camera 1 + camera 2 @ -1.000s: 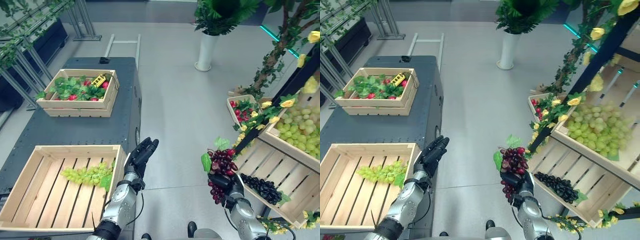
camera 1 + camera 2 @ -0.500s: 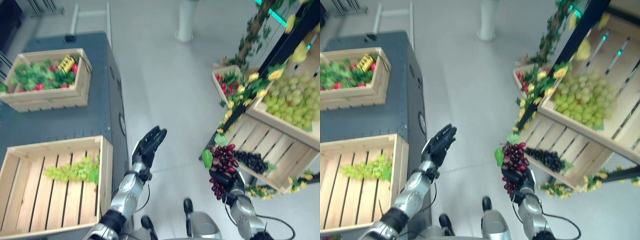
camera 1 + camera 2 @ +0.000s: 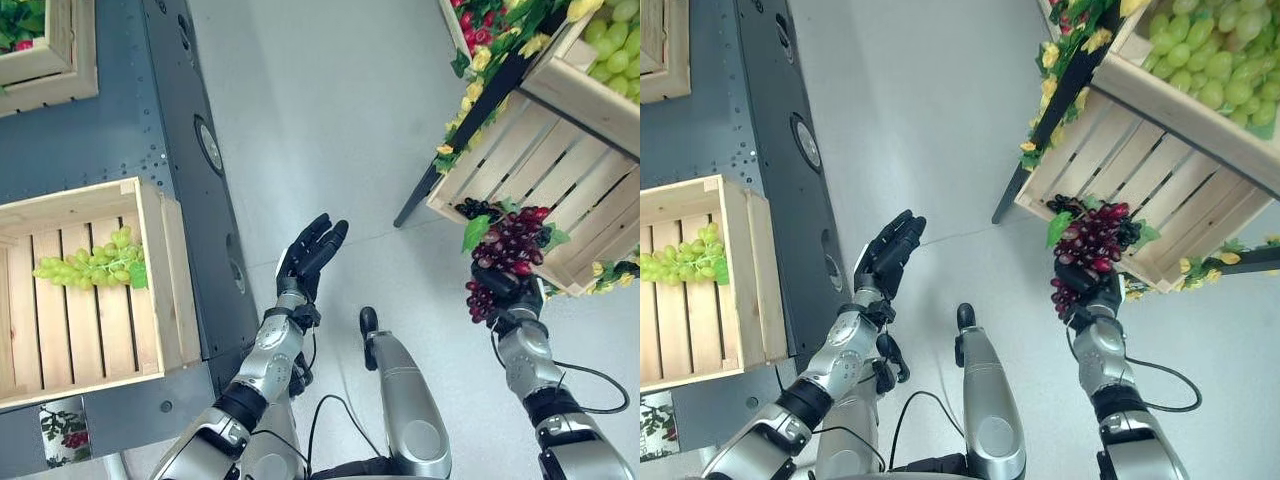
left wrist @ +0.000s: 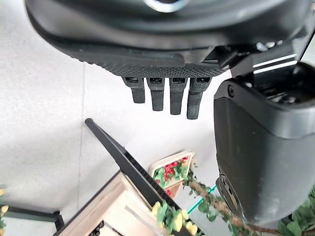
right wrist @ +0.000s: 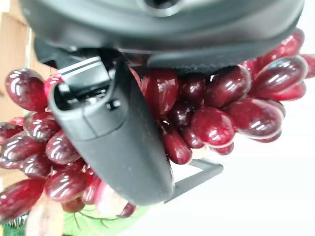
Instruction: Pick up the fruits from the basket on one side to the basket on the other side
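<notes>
My right hand (image 3: 503, 292) is shut on a bunch of dark red grapes (image 3: 508, 245) with a green leaf, held up over the floor just in front of the lower shelf crate (image 3: 545, 190). The wrist view shows the red grapes (image 5: 216, 113) pressed under my thumb (image 5: 123, 142). My left hand (image 3: 308, 253) is open and holds nothing, raised over the floor between the table and the shelf. A green grape bunch (image 3: 88, 265) lies in the wooden crate (image 3: 165, 275) on the dark table at the left.
The shelf at the right holds a crate of green grapes (image 3: 615, 40), black grapes (image 3: 478, 208) in the lower crate and a small box of red fruit (image 3: 482, 22). Another wooden crate (image 3: 60, 70) stands farther along the dark table (image 3: 130, 130). Grey floor lies between.
The camera has tipped down and the whole scene has shifted. My right hand still holds the red grapes; my left hand stays open, now farther from the crate.
</notes>
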Controlling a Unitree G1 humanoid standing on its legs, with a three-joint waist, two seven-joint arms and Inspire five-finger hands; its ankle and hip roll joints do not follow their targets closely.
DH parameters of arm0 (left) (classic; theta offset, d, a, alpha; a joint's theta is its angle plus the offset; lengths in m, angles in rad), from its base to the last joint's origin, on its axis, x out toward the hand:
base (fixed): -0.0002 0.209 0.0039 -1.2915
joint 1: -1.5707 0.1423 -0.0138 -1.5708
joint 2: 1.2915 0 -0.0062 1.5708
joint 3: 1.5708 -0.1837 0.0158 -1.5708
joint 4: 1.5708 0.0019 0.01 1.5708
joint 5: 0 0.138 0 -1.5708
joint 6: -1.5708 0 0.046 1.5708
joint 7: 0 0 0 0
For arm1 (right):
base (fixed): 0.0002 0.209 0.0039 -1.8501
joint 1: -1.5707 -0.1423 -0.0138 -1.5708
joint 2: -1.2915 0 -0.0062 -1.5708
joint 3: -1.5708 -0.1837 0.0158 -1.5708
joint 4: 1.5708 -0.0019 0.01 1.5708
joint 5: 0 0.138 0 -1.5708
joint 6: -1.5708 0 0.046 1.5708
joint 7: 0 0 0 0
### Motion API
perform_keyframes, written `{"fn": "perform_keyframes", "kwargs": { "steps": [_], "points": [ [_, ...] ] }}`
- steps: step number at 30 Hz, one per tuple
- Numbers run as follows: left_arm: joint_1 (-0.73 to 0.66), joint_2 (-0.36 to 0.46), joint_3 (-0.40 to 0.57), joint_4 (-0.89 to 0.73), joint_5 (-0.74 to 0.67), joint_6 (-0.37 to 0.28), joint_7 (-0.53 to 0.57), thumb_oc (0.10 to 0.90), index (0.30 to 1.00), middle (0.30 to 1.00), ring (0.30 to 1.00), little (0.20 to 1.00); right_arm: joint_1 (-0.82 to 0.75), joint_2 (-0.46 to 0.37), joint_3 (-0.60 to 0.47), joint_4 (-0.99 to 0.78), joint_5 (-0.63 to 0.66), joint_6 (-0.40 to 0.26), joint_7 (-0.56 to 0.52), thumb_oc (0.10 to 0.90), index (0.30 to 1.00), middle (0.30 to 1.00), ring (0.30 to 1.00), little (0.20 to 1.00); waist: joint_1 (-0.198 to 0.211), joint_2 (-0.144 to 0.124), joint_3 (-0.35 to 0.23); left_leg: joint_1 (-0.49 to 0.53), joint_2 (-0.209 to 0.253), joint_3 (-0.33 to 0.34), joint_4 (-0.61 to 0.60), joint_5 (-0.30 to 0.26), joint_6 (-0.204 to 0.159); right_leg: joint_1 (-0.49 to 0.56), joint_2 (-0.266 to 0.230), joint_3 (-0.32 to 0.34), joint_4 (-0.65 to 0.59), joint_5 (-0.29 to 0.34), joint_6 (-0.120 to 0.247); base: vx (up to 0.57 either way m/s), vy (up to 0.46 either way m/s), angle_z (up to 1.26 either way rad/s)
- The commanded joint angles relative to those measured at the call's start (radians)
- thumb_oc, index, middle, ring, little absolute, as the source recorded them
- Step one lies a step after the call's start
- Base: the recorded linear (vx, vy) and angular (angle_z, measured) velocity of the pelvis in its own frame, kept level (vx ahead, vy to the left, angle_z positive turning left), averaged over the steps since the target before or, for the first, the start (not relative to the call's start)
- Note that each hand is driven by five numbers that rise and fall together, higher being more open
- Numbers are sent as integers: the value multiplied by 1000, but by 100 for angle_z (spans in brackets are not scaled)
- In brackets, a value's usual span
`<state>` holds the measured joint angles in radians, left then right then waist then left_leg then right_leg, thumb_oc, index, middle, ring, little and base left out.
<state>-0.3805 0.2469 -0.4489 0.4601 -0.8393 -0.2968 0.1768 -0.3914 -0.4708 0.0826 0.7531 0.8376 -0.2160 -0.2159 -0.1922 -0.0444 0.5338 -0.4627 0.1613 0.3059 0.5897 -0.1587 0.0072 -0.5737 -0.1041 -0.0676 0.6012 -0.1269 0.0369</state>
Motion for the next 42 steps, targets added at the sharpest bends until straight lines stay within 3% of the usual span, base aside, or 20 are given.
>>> {"fn": "perform_keyframes", "kwargs": {
  "steps": [1, 6, 8, 16, 21, 27, 33, 42],
  "points": [
    [-42, 5, -39, -160, -2, -92, -7, 800, 900, 900, 900, 900, -96, -167, -109, -8, 33, -110, -52, 400, 300, 300, 300, 300, 25, 22, -14, -23, -23, -6, 194, -203, 35, 26, 10, -44, 99, -89, -41, -14, -31, 11],
    [-39, 20, -59, -168, -16, -74, -8, 800, 900, 900, 900, 900, -132, -244, -140, 43, -8, -101, -121, 400, 300, 300, 300, 300, 33, 23, -14, -64, -25, -25, 234, -216, 39, -8, 8, -47, 138, -98, -45, -5, -44, 5],
    [-33, 41, -78, -189, -17, -56, -10, 800, 900, 900, 900, 900, -178, -317, -153, 70, -61, -72, -176, 400, 300, 300, 300, 300, 37, 25, -14, -83, -25, -35, 249, -214, 38, -23, 13, -45, 147, -99, -47, -12, -42, 0],
    [-19, 93, -103, -225, -39, -27, -44, 800, 900, 900, 900, 900, -282, -469, -135, 133, -128, 14, -191, 400, 300, 300, 300, 300, 44, 29, -14, -123, -24, -56, 303, -228, 49, -65, 19, -38, 196, -108, -53, -1, -25, 0],
    [-22, 106, -116, -233, -35, -19, -56, 800, 900, 900, 900, 900, -306, -509, -126, 159, -133, 38, -201, 400, 300, 300, 300, 300, 44, 32, -14, -144, -25, -60, 327, -251, 60, -90, 18, -37, 223, -114, -53, -10, -28, -2],
    [-27, 118, -137, -237, -45, -27, -65, 800, 900, 900, 900, 900, -345, -567, -109, 219, -253, 90, -247, 400, 300, 300, 300, 300, 38, 38, -14, -156, -22, -60, 334, -252, 58, -106, 21, -34, 231, -117, -53, -14, -39, -2],
    [-16, 121, -148, -228, -58, -41, -89, 800, 900, 900, 900, 900, -349, -619, -70, 216, -324, 108, -184, 400, 300, 300, 300, 300, 28, 34, -14, -155, -15, -56, 326, -226, 46, -106, 30, -31, 218, -117, -60, -12, -7, -6],
    [-34, 103, -160, -205, -26, -37, -100, 800, 900, 900, 900, 900, -286, -574, -35, 126, -370, 91, -164, 400, 300, 300, 300, 300, 14, 18, -14, -144, -1, -39, 320, -232, 47, -97, 37, -32, 174, -94, -49, -34, -4, -3]
  ]
}}
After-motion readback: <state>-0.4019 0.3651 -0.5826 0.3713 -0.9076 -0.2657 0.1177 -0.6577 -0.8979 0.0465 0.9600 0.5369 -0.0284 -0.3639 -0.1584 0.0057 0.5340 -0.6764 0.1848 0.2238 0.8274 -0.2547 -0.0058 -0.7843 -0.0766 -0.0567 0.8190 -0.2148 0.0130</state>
